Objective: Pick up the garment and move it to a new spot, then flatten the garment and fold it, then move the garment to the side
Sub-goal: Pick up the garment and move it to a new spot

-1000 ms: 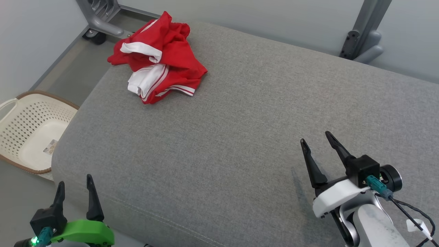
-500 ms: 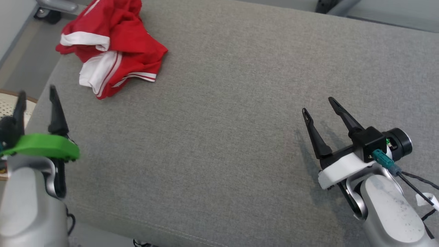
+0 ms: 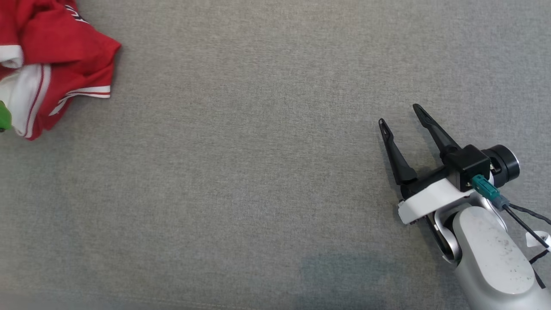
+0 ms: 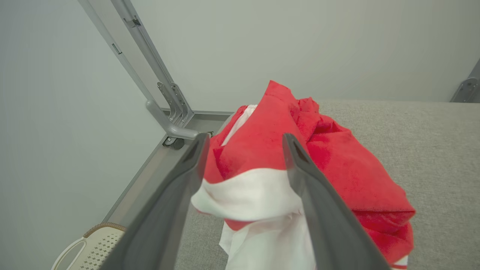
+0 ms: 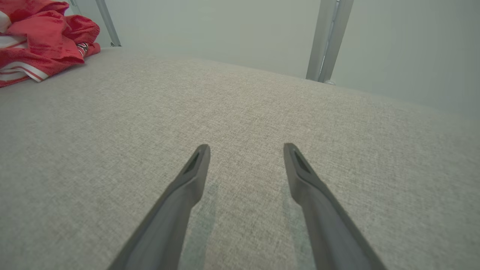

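Grey cushion [image 3: 258, 172], red garment [image 4: 337, 168], cream basket [image 4: 90, 249] beside, left gripper [image 4: 243, 142] fingers [image 4: 180, 187] spread

In the head view, your right hand [image 3: 398, 115] has open bench [image 3: 241, 172] all round. Nothing stands between it and the garment [image 3: 64, 47], heaped far off at 10 o'clock. In the left wrist view, that heap blocks 12 o'clock just ahead of your left hand [image 4: 244, 138]. A metal frame [image 4: 157, 97] rises at 11 and a basket [image 4: 93, 247] sits at 7.
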Robot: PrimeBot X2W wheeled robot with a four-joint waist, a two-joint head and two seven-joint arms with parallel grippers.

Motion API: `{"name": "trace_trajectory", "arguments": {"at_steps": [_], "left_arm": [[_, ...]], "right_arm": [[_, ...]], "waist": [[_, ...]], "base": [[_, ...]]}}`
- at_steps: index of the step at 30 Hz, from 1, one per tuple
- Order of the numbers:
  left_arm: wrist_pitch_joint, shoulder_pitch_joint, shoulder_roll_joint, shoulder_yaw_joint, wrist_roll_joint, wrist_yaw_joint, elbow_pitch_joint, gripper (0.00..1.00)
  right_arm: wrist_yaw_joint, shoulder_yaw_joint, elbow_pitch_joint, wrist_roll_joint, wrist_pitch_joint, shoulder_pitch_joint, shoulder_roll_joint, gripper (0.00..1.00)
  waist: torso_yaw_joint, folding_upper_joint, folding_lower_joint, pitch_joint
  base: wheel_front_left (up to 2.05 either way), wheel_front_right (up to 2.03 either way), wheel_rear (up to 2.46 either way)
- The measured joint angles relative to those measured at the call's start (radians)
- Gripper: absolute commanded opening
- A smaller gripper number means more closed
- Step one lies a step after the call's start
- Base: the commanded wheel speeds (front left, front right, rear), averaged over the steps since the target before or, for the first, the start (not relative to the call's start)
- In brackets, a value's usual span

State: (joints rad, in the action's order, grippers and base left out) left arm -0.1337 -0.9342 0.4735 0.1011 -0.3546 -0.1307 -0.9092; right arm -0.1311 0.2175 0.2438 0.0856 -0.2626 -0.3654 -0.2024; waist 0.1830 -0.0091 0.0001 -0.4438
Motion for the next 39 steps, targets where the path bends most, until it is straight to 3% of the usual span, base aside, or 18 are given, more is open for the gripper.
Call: {"name": "trace_trajectory", "arguments": {"at_steps": [3, 5, 11, 13, 14, 30, 33, 39], "left_arm": [[0.077, -0.053, 0.058, 0.05, 0.006, -0.001, -0.078, 1.0], [0.101, -0.077, 0.086, 0.057, 0.024, 0.023, -0.127, 1.0], [0.149, -0.104, 0.057, 0.06, -0.006, 0.016, -0.225, 1.0], [0.147, -0.103, 0.053, 0.058, -0.016, 0.015, -0.247, 0.07], [0.143, -0.103, 0.051, 0.058, -0.019, 0.012, -0.258, 0.0], [-0.065, -0.168, 0.056, 0.126, 0.021, 0.008, -0.212, 0.0], [-0.088, -0.182, 0.032, 0.156, 0.022, 0.006, -0.176, 0.0], [-0.114, -0.15, -0.074, 0.241, -0.03, 0.002, -0.073, 0.0]], "right_arm": [[0.0, 0.005, 0.003, 0.001, 0.0, -0.013, 0.003, 1.0], [0.0, 0.009, 0.003, 0.001, 0.0, -0.019, 0.01, 1.0], [0.0, 0.005, 0.005, 0.012, -0.003, -0.029, 0.029, 1.0], [0.0, 0.001, 0.008, 0.015, -0.003, -0.028, 0.032, 1.0], [0.0, -0.001, 0.009, 0.018, -0.003, -0.027, 0.035, 1.0], [0.0, -0.011, 0.05, 0.054, -0.002, 0.045, 0.09, 1.0], [0.0, -0.022, 0.053, 0.063, -0.002, 0.077, 0.1, 1.0], [0.0, -0.044, 0.061, 0.08, -0.002, 0.139, 0.118, 1.0]], "waist": [[-0.029, 0.0, -0.0001, -0.032], [-0.048, 0.0, -0.0001, -0.05], [-0.102, 0.0, -0.0001, -0.086], [-0.114, 0.0, -0.0001, -0.09], [-0.117, 0.0, -0.0001, -0.088], [-0.105, 0.0, -0.0001, 0.067], [-0.104, 0.0, -0.0001, 0.115], [-0.108, 0.0001, -0.0001, 0.214]], "base": [[0.0, 0.0, 0.0], [0.0, 0.0, 0.0], [0.0, 0.0, 0.0], [0.0, 0.0, 0.0], [0.0, 0.0, 0.0], [0.0, 0.0, 0.0], [0.0, 0.0, 0.0], [0.0, 0.0, 0.0]]}}
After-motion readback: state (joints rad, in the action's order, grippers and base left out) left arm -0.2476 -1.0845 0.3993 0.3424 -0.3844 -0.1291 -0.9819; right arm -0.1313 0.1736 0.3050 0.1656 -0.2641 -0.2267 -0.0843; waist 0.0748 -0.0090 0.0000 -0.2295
